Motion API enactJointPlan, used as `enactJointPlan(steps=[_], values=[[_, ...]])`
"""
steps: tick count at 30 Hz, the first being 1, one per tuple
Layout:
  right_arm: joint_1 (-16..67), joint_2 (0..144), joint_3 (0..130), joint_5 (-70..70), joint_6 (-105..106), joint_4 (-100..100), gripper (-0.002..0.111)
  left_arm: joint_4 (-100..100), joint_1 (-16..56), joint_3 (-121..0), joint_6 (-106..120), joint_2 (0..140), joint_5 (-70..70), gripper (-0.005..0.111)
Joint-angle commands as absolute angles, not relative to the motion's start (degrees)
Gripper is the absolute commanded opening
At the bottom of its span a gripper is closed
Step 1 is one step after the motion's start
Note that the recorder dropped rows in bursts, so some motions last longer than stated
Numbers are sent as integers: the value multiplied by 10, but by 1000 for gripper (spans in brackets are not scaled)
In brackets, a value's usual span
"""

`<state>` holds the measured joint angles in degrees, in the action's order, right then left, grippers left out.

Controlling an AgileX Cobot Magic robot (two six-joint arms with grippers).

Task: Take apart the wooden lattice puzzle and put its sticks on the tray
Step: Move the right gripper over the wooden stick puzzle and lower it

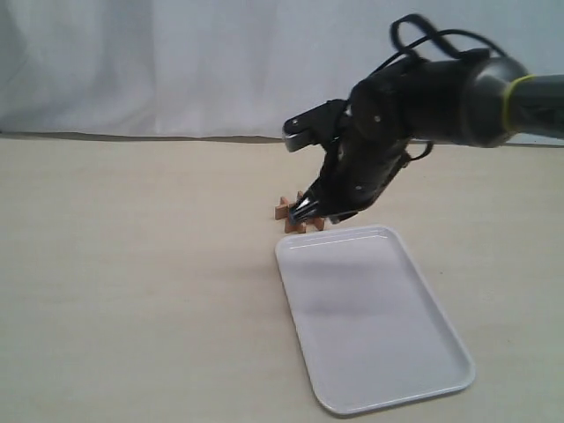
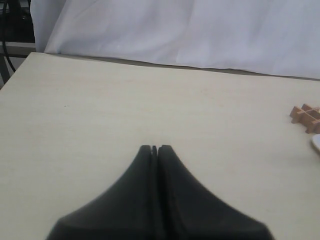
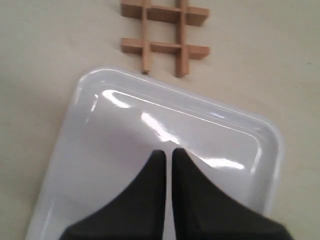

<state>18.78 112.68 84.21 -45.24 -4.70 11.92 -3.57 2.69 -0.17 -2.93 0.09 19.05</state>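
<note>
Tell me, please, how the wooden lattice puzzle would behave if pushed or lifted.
Lying flat on the table, the wooden lattice puzzle would probably slide, not roll or tip. Its sticks look rigid; merely interlocked, they might separate when lifted.

One wooden lattice puzzle (image 3: pixel 182 47), one tray (image 1: pixel 370 326), two grippers.
The puzzle holds four sticks (image 3: pixel 165 14), two lying one way and two crossing them; the left gripper (image 2: pixel 154 148) and the right gripper (image 3: pixel 168 152) make two, each with two fingers.
</note>
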Motion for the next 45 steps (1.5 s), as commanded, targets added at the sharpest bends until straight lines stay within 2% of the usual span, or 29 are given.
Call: enactJointPlan(steps=[1, 6, 13, 16, 29, 45], values=[[208, 1185, 903, -482, -45, 103, 5, -35, 26, 0, -32, 0, 185, 0], [208, 1215, 953, -505, -47, 97, 6, -35, 26, 0, -32, 0, 185, 0], [202, 1221, 971, -510, -47, 101, 27, -35, 26, 0, -32, 0, 185, 0], [193, 1221, 972, -510, -46, 100, 32, -35, 26, 0, -32, 0, 185, 0], [141, 1251, 972, -505, -4, 92, 32, -35, 26, 0, -32, 0, 185, 0], [124, 1264, 972, -419, 82, 57, 32, -35, 26, 0, -32, 0, 185, 0]])
